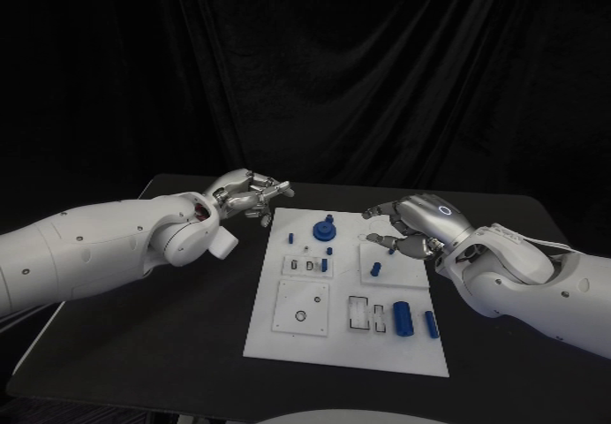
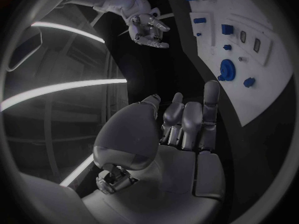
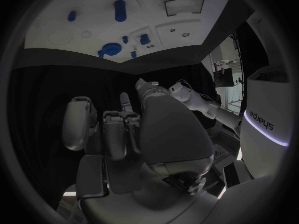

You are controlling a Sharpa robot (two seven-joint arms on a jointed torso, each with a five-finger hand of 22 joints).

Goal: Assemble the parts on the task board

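A black curtain (image 1: 382, 88) hangs behind the black table (image 1: 153, 336).

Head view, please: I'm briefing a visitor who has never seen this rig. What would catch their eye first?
The white task board in the middle of the black table, dotted with small blue parts, the round blue part near its far edge standing out. Then the left hand and right hand, both empty, at the board's far corners.

The board's (image 1: 287, 340) near half lies flat, with two low cylinders (image 1: 403, 318) near its right edge. At the far end the round knob (image 1: 323, 231) stands up between the left hand (image 1: 248, 196) and right hand (image 1: 408, 225).
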